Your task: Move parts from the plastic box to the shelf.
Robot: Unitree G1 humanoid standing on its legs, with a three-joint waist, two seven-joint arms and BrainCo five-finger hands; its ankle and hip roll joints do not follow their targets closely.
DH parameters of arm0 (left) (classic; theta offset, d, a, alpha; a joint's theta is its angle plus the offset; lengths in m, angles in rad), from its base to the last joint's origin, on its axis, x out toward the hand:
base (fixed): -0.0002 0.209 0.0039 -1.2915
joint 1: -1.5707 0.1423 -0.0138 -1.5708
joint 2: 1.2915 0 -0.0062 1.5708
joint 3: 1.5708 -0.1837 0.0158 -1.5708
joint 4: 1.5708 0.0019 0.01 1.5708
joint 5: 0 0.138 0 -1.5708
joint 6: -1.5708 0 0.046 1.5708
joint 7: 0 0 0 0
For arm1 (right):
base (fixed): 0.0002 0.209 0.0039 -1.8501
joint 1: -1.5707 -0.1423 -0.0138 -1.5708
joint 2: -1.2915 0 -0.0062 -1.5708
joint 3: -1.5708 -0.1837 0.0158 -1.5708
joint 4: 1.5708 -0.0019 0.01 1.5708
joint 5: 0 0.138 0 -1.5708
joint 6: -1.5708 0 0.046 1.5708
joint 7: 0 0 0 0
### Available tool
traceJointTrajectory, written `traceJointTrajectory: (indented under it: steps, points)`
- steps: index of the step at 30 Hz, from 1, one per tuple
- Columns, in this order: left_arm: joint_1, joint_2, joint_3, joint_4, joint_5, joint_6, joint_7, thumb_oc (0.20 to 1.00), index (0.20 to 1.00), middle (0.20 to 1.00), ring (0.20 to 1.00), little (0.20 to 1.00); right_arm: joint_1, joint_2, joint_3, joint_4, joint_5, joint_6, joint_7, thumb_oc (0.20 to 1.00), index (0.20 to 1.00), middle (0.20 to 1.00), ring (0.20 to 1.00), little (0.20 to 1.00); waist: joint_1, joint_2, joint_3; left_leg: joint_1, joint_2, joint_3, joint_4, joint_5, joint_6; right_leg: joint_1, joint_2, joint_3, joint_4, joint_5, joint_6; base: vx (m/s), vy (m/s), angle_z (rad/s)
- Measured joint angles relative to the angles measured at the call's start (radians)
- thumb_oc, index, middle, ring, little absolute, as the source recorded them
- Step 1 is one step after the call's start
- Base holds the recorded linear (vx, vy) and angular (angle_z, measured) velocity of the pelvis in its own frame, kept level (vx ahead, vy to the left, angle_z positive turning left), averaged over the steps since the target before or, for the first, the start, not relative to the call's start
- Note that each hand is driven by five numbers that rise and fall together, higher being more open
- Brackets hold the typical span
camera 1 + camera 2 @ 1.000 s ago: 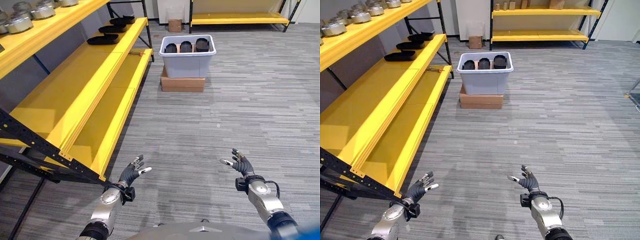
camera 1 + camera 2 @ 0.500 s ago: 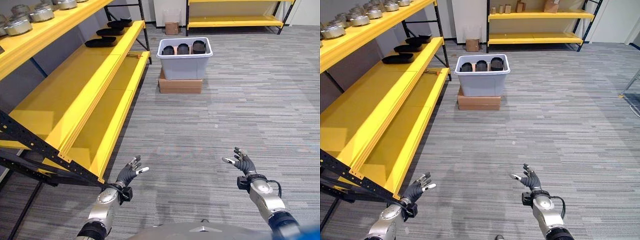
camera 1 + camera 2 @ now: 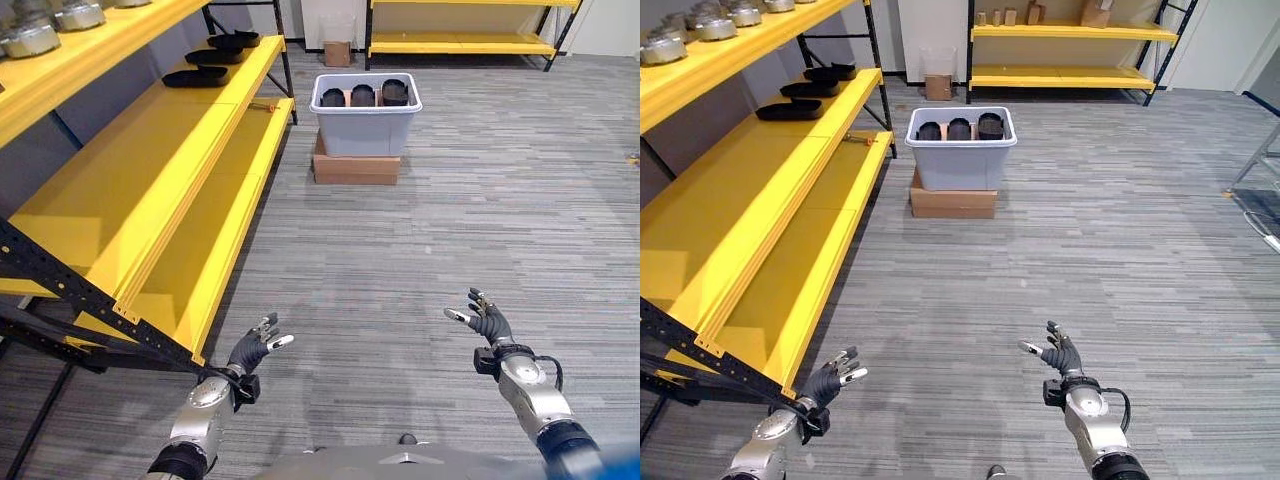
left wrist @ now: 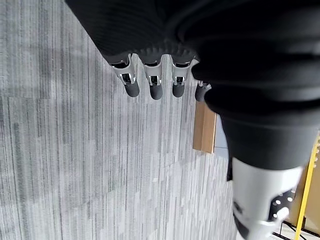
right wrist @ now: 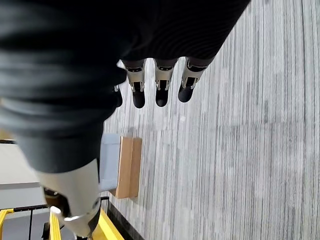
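Round black parts (image 3: 365, 95) in grey plastic box (image 3: 365, 130)

Plastic box (image 3: 365, 125): grey, open-topped, sitting upright on cardboard carton, at 12 o'clock. Parts (image 3: 362, 96): three black round pieces standing side by side inside. Shelf (image 3: 150, 170): yellow, running along 9–11 o'clock, carrying black trays (image 3: 196, 76) at far end.
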Motion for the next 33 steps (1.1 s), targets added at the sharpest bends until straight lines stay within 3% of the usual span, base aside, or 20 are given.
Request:
traceJointTrajectory:
  steps: [2,4,6,8,9,12,14,17,19,22,23,25,26,27,28,29,30,31,32,33]
  points:
    - [-0.004,0.002,0.005,0.0,-0.004,-0.004,0.004,1.0,1.0,1.0,1.0,1.0,-0.022,-0.002,-0.01,-0.001,0.0,-0.001,-0.003,1.0,1.0,1.0,1.0,1.0,0.005,0.023,0.021,-0.008,0.017,0.006,-0.004,-0.01,0.003,-0.122,-0.018,-0.036,0.208,-0.008,0.051,0.13,0.085,-0.28]
    - [0.005,0.006,0.008,0.0,-0.006,-0.007,0.002,1.0,1.0,1.0,1.0,1.0,-0.019,0.0,-0.008,-0.006,0.0,-0.001,-0.006,1.0,1.0,1.0,1.0,1.0,0.003,0.019,0.046,0.014,0.01,0.021,-0.005,-0.013,0.012,-0.231,-0.103,-0.129,0.437,-0.014,0.115,0.16,-0.049,-0.19]
    - [0.026,0.011,0.015,-0.014,-0.008,0.007,-0.011,1.0,1.0,1.0,1.0,1.0,-0.007,0.001,-0.005,-0.009,0.0,0.0,-0.003,1.0,1.0,1.0,1.0,1.0,0.007,-0.008,0.045,0.019,-0.02,0.032,-0.005,-0.03,0.008,-0.254,-0.125,-0.14,0.368,-0.019,0.123,0.28,-0.118,-0.13]
    - [0.025,0.012,0.017,-0.016,-0.007,0.025,-0.019,1.0,1.0,1.0,1.0,1.0,-0.003,0.001,-0.006,-0.015,0.0,-0.001,0.0,1.0,1.0,1.0,1.0,1.0,-0.005,-0.027,0.05,0.019,-0.036,0.019,-0.003,-0.032,0.011,-0.259,-0.111,-0.132,0.225,-0.006,0.134,0.38,-0.16,0.12]
    - [0.018,0.01,0.009,-0.015,-0.008,0.028,-0.016,1.0,1.0,1.0,1.0,1.0,0.011,0.001,-0.009,-0.029,0.0,-0.009,0.001,1.0,1.0,1.0,1.0,1.0,-0.018,-0.036,0.058,0.014,-0.042,0.002,0.013,-0.041,0.012,-0.269,-0.098,-0.096,0.164,0.015,0.152,0.32,-0.155,0.37]
    - [0.016,-0.008,-0.01,-0.011,-0.006,0.029,-0.008,1.0,1.0,1.0,1.0,1.0,0.04,0.011,-0.012,-0.033,-0.002,-0.009,0.002,1.0,1.0,1.0,1.0,1.0,-0.058,-0.056,0.067,0.021,-0.066,-0.052,0.025,-0.057,0.005,-0.288,-0.105,-0.016,0.054,0.094,0.136,0.37,-0.186,0.55]
    - [0.024,-0.03,-0.011,-0.011,-0.006,0.027,-0.005,1.0,1.0,1.0,1.0,1.0,0.071,0.019,-0.012,-0.035,-0.003,-0.009,0.011,1.0,1.0,1.0,1.0,1.0,-0.061,-0.047,0.066,0.046,-0.054,-0.075,0.04,-0.087,-0.004,-0.263,-0.093,-0.01,0.043,0.089,0.088,0.37,-0.121,0.52]
    - [0.072,-0.059,-0.015,-0.017,-0.006,0.022,-0.001,1.0,1.0,1.0,1.0,1.0,0.061,-0.007,-0.015,-0.039,-0.01,-0.009,0.023,1.0,1.0,1.0,1.0,1.0,-0.038,0.001,0.038,0.105,0.004,-0.076,0.047,-0.127,-0.049,-0.192,-0.042,-0.111,0.047,0.085,0.019,0.35,-0.139,0.13]
    - [0.083,-0.054,-0.016,-0.018,-0.004,0.021,-0.001,1.0,1.0,1.0,1.0,1.0,0.051,-0.031,-0.019,-0.042,-0.019,-0.009,0.022,1.0,1.0,1.0,1.0,1.0,-0.027,0.026,0.023,0.122,0.052,-0.071,0.093,-0.128,-0.084,-0.146,0.01,-0.142,0.019,0.069,-0.084,0.35,-0.167,0.09]
    - [0.085,-0.053,-0.001,-0.011,-0.001,0.016,0.003,1.0,1.0,1.0,1.0,1.0,0.048,-0.048,-0.05,-0.044,-0.022,-0.017,0.017,1.0,1.0,1.0,1.0,1.0,-0.023,0.008,0.011,0.088,0.093,-0.046,0.267,-0.101,-0.127,-0.052,0.042,-0.15,-0.063,0.057,-0.126,0.26,-0.172,-0.07]
    - [0.08,-0.055,0.0,-0.011,-0.002,0.012,-0.001,1.0,1.0,1.0,1.0,1.0,0.049,-0.062,-0.05,-0.044,-0.023,-0.028,0.008,1.0,1.0,1.0,1.0,1.0,-0.024,0.009,0.0,0.048,0.117,-0.046,0.366,-0.096,-0.134,-0.028,0.055,-0.149,-0.085,0.051,-0.138,0.22,-0.164,-0.28]
    - [0.044,-0.061,0.0,-0.016,-0.007,-0.002,-0.021,1.0,1.0,1.0,1.0,1.0,0.058,-0.083,-0.049,-0.046,-0.041,-0.034,0.001,1.0,1.0,1.0,1.0,1.0,-0.033,-0.004,-0.006,-0.1,0.152,-0.051,0.611,-0.074,-0.17,-0.001,0.065,-0.127,-0.094,0.006,-0.199,0.26,-0.241,-0.37]
    - [0.01,-0.061,0.0,-0.015,-0.01,-0.002,-0.022,1.0,1.0,1.0,1.0,1.0,0.064,-0.083,-0.046,-0.042,-0.041,-0.035,0.003,1.0,1.0,1.0,1.0,1.0,-0.039,-0.005,-0.004,-0.163,0.15,-0.046,0.632,-0.016,-0.166,0.003,0.075,-0.132,-0.079,-0.02,-0.213,0.33,-0.338,-0.29]
    - [-0.013,-0.071,0.012,0.001,-0.02,-0.002,-0.022,1.0,1.0,1.0,1.0,1.0,0.07,-0.079,-0.036,-0.035,-0.041,-0.036,0.008,1.0,1.0,1.0,1.0,1.0,-0.052,-0.006,0.004,-0.151,0.163,-0.082,0.645,0.048,-0.199,-0.016,0.077,-0.137,0.025,-0.078,-0.226,0.31,-0.32,-0.14]
    - [-0.025,-0.069,0.01,-0.001,-0.059,-0.001,-0.029,1.0,1.0,1.0,1.0,1.0,0.074,-0.072,-0.035,-0.035,-0.041,-0.038,0.018,1.0,1.0,1.0,1.0,1.0,-0.054,-0.014,0.003,-0.212,0.209,-0.087,0.794,0.135,-0.2,-0.072,0.09,-0.174,0.102,-0.176,-0.199,0.3,-0.209,-0.24]
    - [-0.02,-0.045,0.012,-0.014,-0.081,-0.001,-0.031,1.0,1.0,1.0,1.0,1.0,0.072,-0.062,-0.033,-0.037,-0.041,-0.04,0.028,1.0,1.0,1.0,1.0,1.0,-0.045,-0.066,0.0,-0.275,0.219,-0.086,0.944,0.217,-0.214,-0.064,0.093,-0.164,0.058,-0.154,-0.288,0.25,-0.094,-0.05]
    - [-0.016,-0.061,0.003,-0.021,-0.086,0.01,-0.025,1.0,1.0,1.0,1.0,1.0,0.076,-0.053,-0.051,-0.032,-0.041,-0.039,0.028,1.0,1.0,1.0,1.0,1.0,-0.051,-0.046,0.001,-0.373,0.265,-0.12,1.079,0.149,-0.21,-0.034,0.129,-0.18,0.052,-0.18,-0.263,0.27,0.065,-0.16]
    - [-0.007,-0.059,0.001,-0.027,-0.086,0.018,-0.022,1.0,1.0,1.0,1.0,1.0,0.071,-0.043,-0.039,-0.039,-0.041,-0.037,0.034,1.0,1.0,1.0,1.0,1.0,-0.04,-0.08,0.019,-0.402,0.243,-0.075,0.999,0.055,-0.168,0.002,0.122,-0.175,0.034,-0.17,-0.228,0.24,0.173,-0.09]
    - [0.016,-0.053,0.001,-0.033,-0.086,0.027,-0.016,1.0,1.0,1.0,1.0,1.0,0.069,-0.03,-0.045,-0.046,-0.042,-0.038,0.041,1.0,1.0,1.0,1.0,1.0,-0.035,-0.1,0.028,-0.409,0.193,-0.009,0.792,0.025,-0.124,0.037,0.119,-0.173,0.006,-0.167,-0.154,0.27,0.251,-0.21]
    - [0.023,-0.068,0.003,-0.033,-0.086,0.033,-0.002,1.0,1.0,1.0,1.0,1.0,0.074,-0.043,-0.047,-0.071,-0.042,-0.035,0.04,1.0,1.0,1.0,1.0,1.0,-0.052,-0.05,0.045,-0.383,0.171,0.047,0.474,0.039,-0.078,0.012,0.135,-0.158,0.112,-0.172,0.019,0.27,0.273,-0.46]
